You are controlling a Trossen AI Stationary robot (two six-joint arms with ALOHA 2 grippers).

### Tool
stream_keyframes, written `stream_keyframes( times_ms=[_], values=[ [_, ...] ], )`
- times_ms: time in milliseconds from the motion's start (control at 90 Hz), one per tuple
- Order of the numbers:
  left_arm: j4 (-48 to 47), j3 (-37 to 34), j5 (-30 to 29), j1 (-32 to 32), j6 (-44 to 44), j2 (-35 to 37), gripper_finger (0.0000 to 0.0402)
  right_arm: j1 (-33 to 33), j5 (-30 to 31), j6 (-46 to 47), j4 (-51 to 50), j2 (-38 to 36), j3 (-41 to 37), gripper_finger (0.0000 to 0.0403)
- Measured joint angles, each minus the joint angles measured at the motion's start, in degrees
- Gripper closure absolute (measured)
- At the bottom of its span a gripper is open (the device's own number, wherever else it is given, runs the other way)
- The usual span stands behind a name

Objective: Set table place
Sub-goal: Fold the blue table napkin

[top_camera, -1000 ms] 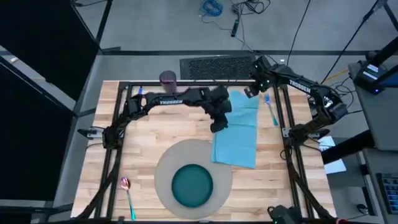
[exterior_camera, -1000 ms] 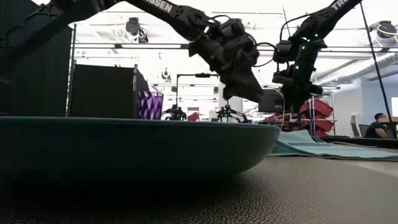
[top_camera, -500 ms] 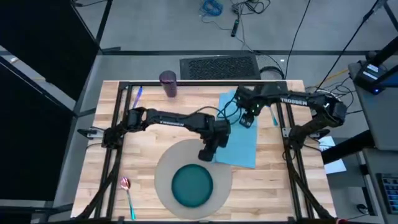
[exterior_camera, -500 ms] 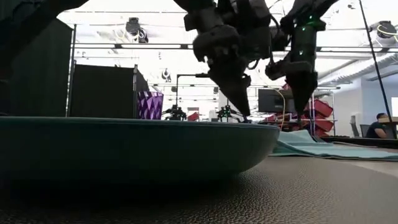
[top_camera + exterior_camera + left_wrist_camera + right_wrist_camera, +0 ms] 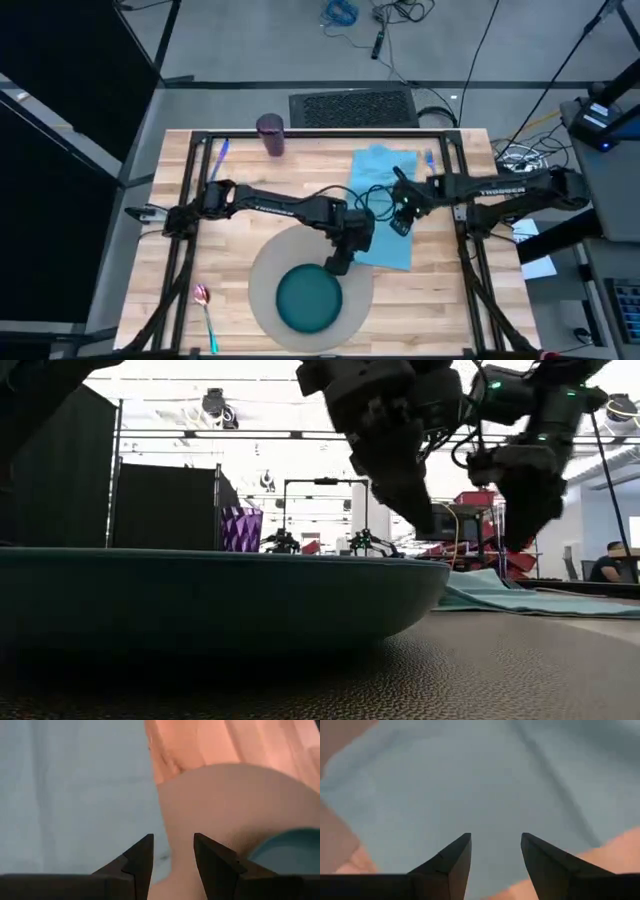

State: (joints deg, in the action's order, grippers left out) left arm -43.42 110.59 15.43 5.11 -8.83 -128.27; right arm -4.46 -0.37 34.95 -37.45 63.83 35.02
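The light blue napkin [image 5: 385, 200] lies flat on the table [image 5: 250, 230], right of centre. Its near left corner meets the round grey mat [image 5: 262, 285], which carries the teal plate [image 5: 308, 300]. My left gripper [image 5: 338, 266] hovers open over that mat edge beside the napkin [image 5: 75, 795]. In the left wrist view the napkin fills the left side, with the mat to its right. My right gripper [image 5: 398, 222] hangs open above the middle of the napkin [image 5: 470, 780]. In the low view both grippers [image 5: 425, 525] [image 5: 525, 545] are off the table.
A purple cup [image 5: 270, 133] stands at the far edge. One blue utensil [image 5: 222, 150] lies at the far left, another [image 5: 429, 158] beside the napkin's far right corner. The pink-bowled spoon [image 5: 205, 308] lies at the near left. Black frame rails [image 5: 190, 200] run along both sides.
My left gripper has moved from the napkin's left side toward the near edge, to the mat's rim. My right gripper has swung from the far right corner toward the near edge, over the napkin's middle, and come lower. The napkin lies where it was.
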Motion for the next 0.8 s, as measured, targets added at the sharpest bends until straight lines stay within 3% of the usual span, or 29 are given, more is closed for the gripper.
stream_keyframes(
  times_ms=[156, 411, 800],
  values=[
    [2.36, -0.21, -6.31, 1.85, 3.26, 0.00, 0.0277, 7.08, 0.70, 5.39, 5.95, -0.28, -2.38, 0.0236],
    [7.28, -4.88, -11.17, 3.14, 9.60, 0.00, 0.0277, 15.11, 8.34, 11.21, 8.64, 1.79, -2.69, 0.0236],
    [7.08, -5.99, -20.71, 5.44, 11.54, -0.02, 0.0277, 17.37, 14.19, 12.55, 11.93, 2.43, -2.69, 0.0236]
  ],
)
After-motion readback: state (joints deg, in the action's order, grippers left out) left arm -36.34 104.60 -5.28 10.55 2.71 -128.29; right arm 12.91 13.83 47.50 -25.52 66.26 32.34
